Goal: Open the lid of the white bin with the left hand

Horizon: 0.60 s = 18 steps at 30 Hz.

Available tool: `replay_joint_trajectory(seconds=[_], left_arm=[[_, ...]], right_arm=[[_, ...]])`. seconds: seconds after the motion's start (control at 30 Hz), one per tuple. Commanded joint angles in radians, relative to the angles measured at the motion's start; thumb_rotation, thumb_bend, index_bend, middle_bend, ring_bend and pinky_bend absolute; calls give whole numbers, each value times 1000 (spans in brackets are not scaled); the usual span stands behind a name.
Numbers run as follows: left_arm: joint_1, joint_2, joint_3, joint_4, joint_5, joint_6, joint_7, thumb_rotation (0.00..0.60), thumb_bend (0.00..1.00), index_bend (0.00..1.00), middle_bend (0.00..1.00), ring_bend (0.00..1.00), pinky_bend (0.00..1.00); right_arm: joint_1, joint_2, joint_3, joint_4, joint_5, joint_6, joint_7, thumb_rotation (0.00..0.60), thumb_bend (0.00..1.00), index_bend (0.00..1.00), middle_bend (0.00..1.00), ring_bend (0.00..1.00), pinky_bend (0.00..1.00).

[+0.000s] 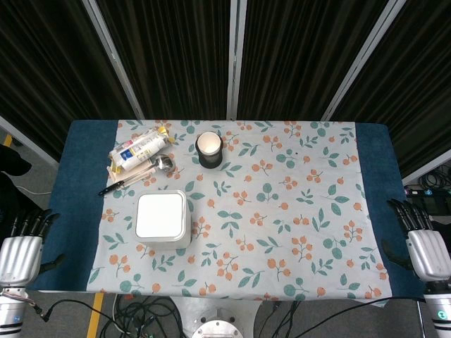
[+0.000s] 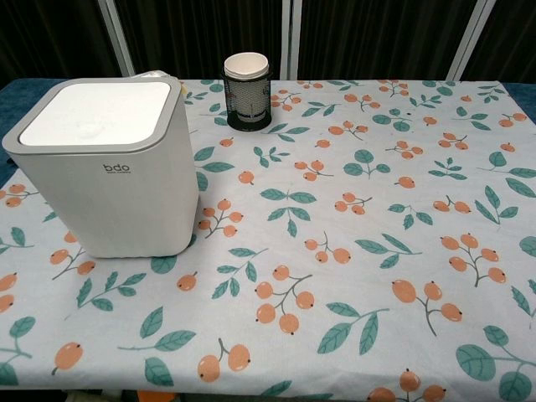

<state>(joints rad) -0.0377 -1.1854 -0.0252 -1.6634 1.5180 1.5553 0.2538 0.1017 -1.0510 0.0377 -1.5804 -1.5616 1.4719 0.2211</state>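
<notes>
White bin (image 1: 163,220), lid (image 2: 96,113) shut, stands on worktop (image 1: 296,211) front-left. Left hand (image 1: 21,250), fingers spread, holding nothing, sits off the worktop's left edge; bin lies to its right and slightly fwd. Right hand (image 1: 421,243), likewise empty, is well apart, so left is nearer.

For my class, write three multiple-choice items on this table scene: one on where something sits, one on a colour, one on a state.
1. Where is the black cup holder relative to the white bin?
A. Behind it, farther from the robot
B. On its lid
C. At the right table edge

2. What colour is the bin's lid?
A. Blue
B. White
C. Black

3. The lid is:
A. Removed
B. Propped up
C. Closed

Answers: 1 A, the holder stands nearer the curtain. 2 B, the top panel is white. 3 C, the lid lies flat in its rim.
</notes>
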Motion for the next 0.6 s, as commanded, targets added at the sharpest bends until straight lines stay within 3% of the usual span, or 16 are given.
replay_joint_trajectory(seconds=[0.03,0.37,0.6], left_arm=[[-2,0,-1,-1,-1,-4,4,600,0,187,133,94,0],[-18,6,-5,0,53,11,-16,600,0,188,133,94,0],[-135,29,14,21,268,-39,-187,600,0,188,133,94,0]], right_arm=[[1,-2,-1,2,4,-7,4,600,321,52,65,0,0],[0,-2,-4,11,8,-13,16,600,320,52,65,0,0],[11,2,-7,3,18,-48,12,600,321,52,61,0,0]])
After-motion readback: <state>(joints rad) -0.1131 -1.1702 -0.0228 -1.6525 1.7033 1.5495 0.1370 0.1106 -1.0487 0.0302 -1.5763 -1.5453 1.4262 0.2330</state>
